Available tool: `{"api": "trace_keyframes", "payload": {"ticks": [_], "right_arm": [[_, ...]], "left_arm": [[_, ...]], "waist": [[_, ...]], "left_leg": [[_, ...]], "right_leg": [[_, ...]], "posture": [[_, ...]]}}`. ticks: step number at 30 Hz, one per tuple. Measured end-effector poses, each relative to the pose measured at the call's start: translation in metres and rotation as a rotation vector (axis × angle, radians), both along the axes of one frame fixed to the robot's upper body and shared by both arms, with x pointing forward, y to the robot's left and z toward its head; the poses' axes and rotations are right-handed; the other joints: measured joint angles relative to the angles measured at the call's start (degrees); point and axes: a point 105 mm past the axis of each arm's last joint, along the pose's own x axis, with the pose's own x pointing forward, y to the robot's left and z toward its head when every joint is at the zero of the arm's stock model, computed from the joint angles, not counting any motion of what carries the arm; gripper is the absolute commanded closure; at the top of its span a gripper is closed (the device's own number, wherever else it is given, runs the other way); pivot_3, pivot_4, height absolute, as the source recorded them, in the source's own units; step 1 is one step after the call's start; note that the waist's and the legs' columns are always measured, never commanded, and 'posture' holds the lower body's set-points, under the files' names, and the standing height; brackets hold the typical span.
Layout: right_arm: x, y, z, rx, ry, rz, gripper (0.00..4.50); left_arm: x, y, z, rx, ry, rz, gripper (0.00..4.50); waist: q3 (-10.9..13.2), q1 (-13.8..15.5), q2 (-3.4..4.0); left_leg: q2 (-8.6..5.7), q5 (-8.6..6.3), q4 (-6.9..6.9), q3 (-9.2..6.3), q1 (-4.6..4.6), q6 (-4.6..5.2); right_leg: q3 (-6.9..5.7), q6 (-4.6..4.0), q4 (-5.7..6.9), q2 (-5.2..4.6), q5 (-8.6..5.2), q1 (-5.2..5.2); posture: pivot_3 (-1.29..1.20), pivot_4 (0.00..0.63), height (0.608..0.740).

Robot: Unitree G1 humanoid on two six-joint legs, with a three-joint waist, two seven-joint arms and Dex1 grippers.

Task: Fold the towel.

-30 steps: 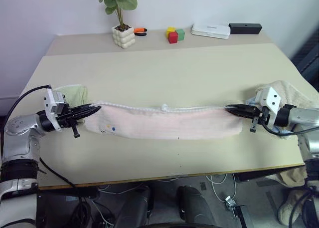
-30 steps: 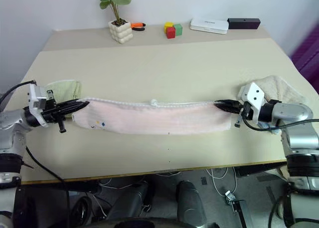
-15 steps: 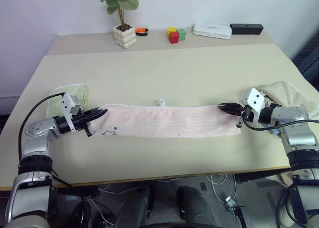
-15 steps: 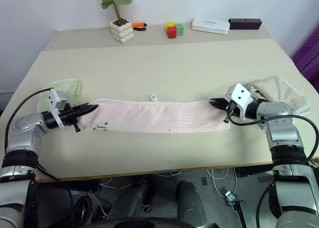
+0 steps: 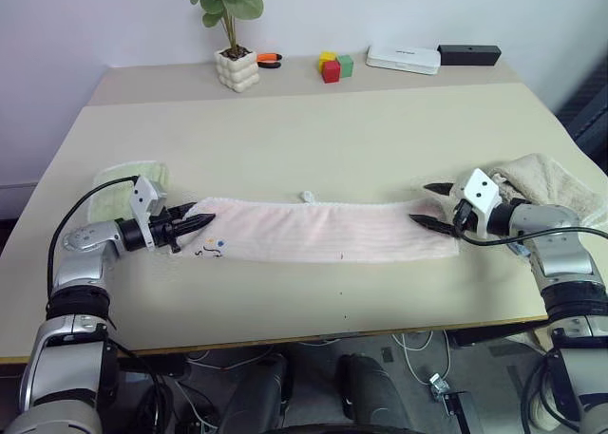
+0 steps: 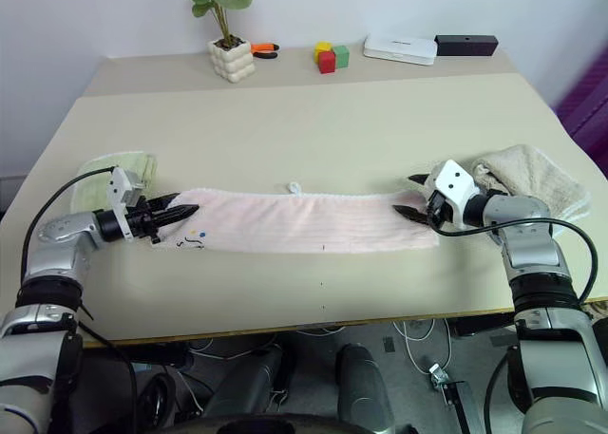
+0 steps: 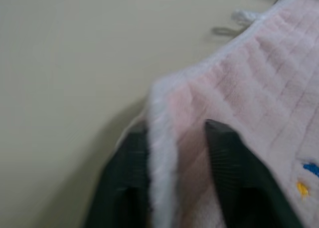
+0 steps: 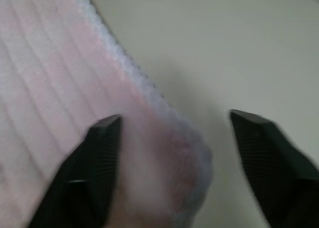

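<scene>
Pink terry lies stretched in a long band across the near half of the worktop (image 5: 313, 140): the towel (image 5: 323, 241) rests flat, already doubled lengthwise by the look of its narrow width, its white scalloped edge running along the far side and a small dark embroidered mark near its left end. Laid out taut and straight like this, it is ready for an end-to-end fold.

At the left end the left gripper (image 5: 197, 219) sits low over the cloth's corner. Its wrist view shows the two black fingers (image 7: 234, 173) parted with the towel's white border standing between them, so the corner is loosely straddled rather than pinched. At the right end the right gripper (image 5: 427, 204) has its fingers spread wide, one on the pink pile and the other (image 8: 266, 158) over bare worktop, with the corner lying slack between. Both ends appear let go, which suits a pause after laying the strip down.

A light-green towel (image 5: 119, 189) peeks out behind the left arm, and a beige towel (image 5: 551, 179) is bunched by the right arm, both clear of the pink one. A potted plant (image 5: 232, 35) and coloured blocks (image 5: 332, 66) stand well apart at the back.
</scene>
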Motion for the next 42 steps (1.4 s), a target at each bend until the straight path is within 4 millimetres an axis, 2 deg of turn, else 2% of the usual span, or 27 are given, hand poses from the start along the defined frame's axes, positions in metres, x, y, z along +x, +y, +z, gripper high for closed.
{"api": "trace_keyframes", "payload": {"ticks": [3,6,7,8,9,13,15,16,17,20,24,27,29,31,32,35,38,42], "right_arm": [[0.003,0.000,0.004,0.009,-0.019,-0.017,0.00],[0.007,0.000,0.011,0.014,-0.051,-0.036,0.00],[0.008,0.000,0.013,0.029,-0.059,-0.042,0.00],[0.009,0.000,0.018,0.083,-0.075,-0.060,0.50],[0.010,0.000,0.023,0.114,-0.088,-0.073,0.71],[0.015,0.005,0.051,0.253,-0.185,-0.127,2.87],[0.016,0.015,0.053,0.322,-0.203,-0.140,3.74],[0.014,0.025,0.052,0.385,-0.211,-0.156,4.27],[0.014,0.037,0.047,0.439,-0.198,-0.158,4.45],[0.008,0.070,0.031,0.602,-0.130,-0.189,4.45],[-0.004,0.087,0.026,0.690,-0.099,-0.249,4.45],[-0.010,0.095,0.004,0.704,-0.038,-0.331,4.45],[-0.008,0.097,-0.012,0.665,-0.008,-0.407,4.45],[-0.004,0.094,-0.022,0.626,-0.003,-0.482,4.45],[-0.002,0.090,-0.026,0.604,0.001,-0.514,4.45],[0.001,0.078,-0.039,0.538,-0.001,-0.588,4.45],[0.005,0.067,-0.043,0.508,-0.001,-0.634,4.45],[0.010,0.031,-0.043,0.442,-0.034,-0.733,4.45]], "left_arm": [[0.000,-0.002,0.004,-0.006,-0.008,-0.008,0.07],[0.001,-0.002,0.012,-0.027,-0.035,-0.004,0.02],[0.001,-0.001,0.015,-0.041,-0.035,-0.001,0.47],[0.001,-0.001,0.018,-0.058,-0.031,-0.001,0.94],[0.000,-0.001,0.021,-0.063,-0.028,-0.004,1.32],[-0.003,-0.008,0.046,-0.099,-0.103,-0.028,3.46],[-0.002,-0.011,0.055,-0.116,-0.135,-0.021,4.41],[-0.001,-0.018,0.063,-0.131,-0.162,-0.026,4.50],[-0.002,-0.026,0.068,-0.151,-0.181,-0.041,4.50],[-0.003,-0.048,0.083,-0.215,-0.220,-0.056,4.50],[-0.006,-0.069,0.084,-0.361,-0.203,-0.019,4.50],[-0.011,-0.091,0.060,-0.495,-0.102,0.042,4.50],[-0.014,-0.110,0.033,-0.561,-0.012,0.123,4.50],[-0.014,-0.125,0.006,-0.546,0.070,0.199,4.50],[-0.011,-0.126,-0.003,-0.530,0.097,0.239,4.50],[-0.001,-0.112,-0.020,-0.480,0.126,0.397,4.50],[0.009,-0.099,-0.022,-0.429,0.105,0.499,4.50],[0.013,-0.064,-0.023,-0.391,0.085,0.595,4.50]], "waist": [[0.00,0.03,0.00],[0.00,0.01,0.00],[0.00,0.01,0.00],[0.00,-0.01,0.00],[0.00,-0.02,0.00],[0.00,0.01,0.00],[-0.01,0.01,-0.02],[-0.04,0.06,-0.06],[-0.05,0.08,-0.07],[-0.04,0.12,-0.06],[-0.07,0.19,-0.04],[-0.10,0.11,-0.06],[-0.10,0.15,-0.06],[-0.10,0.28,-0.07],[-0.10,0.36,-0.07],[-0.12,0.32,-0.08],[-0.40,0.32,-0.13],[-0.42,0.30,-0.13]], "left_leg": [[0.00,0.00,0.00,0.00,0.00,0.00],[0.00,0.00,0.00,0.00,0.00,0.00],[0.00,0.00,0.00,0.00,0.00,0.00],[0.01,0.00,0.00,-0.01,0.00,0.00],[0.01,0.01,0.00,0.00,0.00,0.01],[0.02,0.01,0.00,-0.02,0.00,0.00],[0.03,0.01,0.00,-0.03,0.01,0.00],[0.03,0.01,-0.01,-0.07,0.01,-0.01],[0.03,0.01,0.00,-0.07,0.01,-0.01],[0.02,0.02,0.00,-0.07,0.00,-0.02],[0.01,0.02,0.00,-0.06,0.02,-0.03],[0.01,0.02,-0.03,-0.04,0.14,-0.03],[0.01,0.02,-0.02,0.00,0.15,-0.03],[0.01,0.05,-0.01,0.00,0.16,-0.07],[0.02,0.07,0.00,-0.01,0.16,-0.10],[0.03,0.08,-0.01,-0.01,0.19,-0.11],[0.02,0.06,-0.06,-0.01,0.46,-0.10],[0.03,-0.07,-0.15,-0.05,0.95,-0.14]], "right_leg": [[0.00,0.00,0.00,0.00,0.00,0.00],[0.00,0.00,0.00,0.00,0.00,0.00],[0.01,0.00,0.00,0.00,0.00,0.00],[0.01,0.00,0.00,0.01,0.00,0.00],[0.03,0.01,0.01,0.00,0.00,0.00],[0.03,0.00,0.02,0.02,0.01,0.00],[0.03,0.00,0.02,0.02,0.01,0.00],[0.03,0.00,0.03,0.02,0.01,0.01],[0.04,0.00,0.04,0.03,0.01,0.01],[0.07,0.00,0.09,0.04,0.01,-0.03],[0.08,0.01,0.07,0.06,0.01,0.00],[0.12,0.01,0.08,0.07,0.01,0.08],[0.16,0.01,0.09,0.08,0.01,0.08],[0.15,-0.01,0.11,0.12,0.01,0.09],[0.14,-0.01,0.12,0.14,0.01,0.08],[0.14,-0.02,0.12,0.15,0.01,0.10],[0.11,-0.02,0.07,0.15,0.01,0.39],[-0.04,-0.08,-0.14,0.16,-0.07,0.98]], "posture": [[0.00,0.150,0.740],[0.00,0.150,0.740],[0.00,0.150,0.740],[0.00,0.150,0.740],[0.00,0.150,0.740],[0.00,0.150,0.740],[0.00,0.150,0.740],[0.00,0.150,0.740],[0.00,0.150,0.740],[0.00,0.150,0.740],[0.00,0.150,0.740],[0.00,0.150,0.740],[0.00,0.150,0.740],[0.00,0.150,0.740],[0.00,0.150,0.740],[0.00,0.150,0.740],[0.00,0.150,0.740],[0.00,0.150,0.740]]}}
